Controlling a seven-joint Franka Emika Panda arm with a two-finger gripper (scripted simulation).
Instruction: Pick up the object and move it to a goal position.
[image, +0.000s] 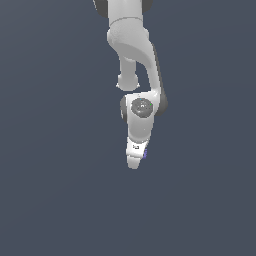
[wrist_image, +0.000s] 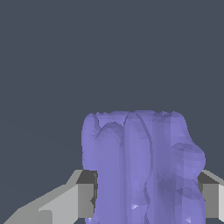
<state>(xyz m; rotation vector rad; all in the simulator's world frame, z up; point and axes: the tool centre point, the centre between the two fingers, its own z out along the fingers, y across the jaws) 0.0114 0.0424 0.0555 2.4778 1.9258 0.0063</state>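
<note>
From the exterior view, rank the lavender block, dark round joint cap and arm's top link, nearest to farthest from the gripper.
1. The lavender block: at the gripper itself, peeking out on the exterior view's right.
2. The dark round joint cap: higher, on the wrist.
3. The top link: near the picture's top.

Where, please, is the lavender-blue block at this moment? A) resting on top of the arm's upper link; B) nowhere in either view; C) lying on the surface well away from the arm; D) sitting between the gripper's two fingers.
D: the wrist view shows the lavender-blue block filling the gap between the grey fingers, one at each side of it, and the exterior view shows a sliver of purple at the gripper.
</note>
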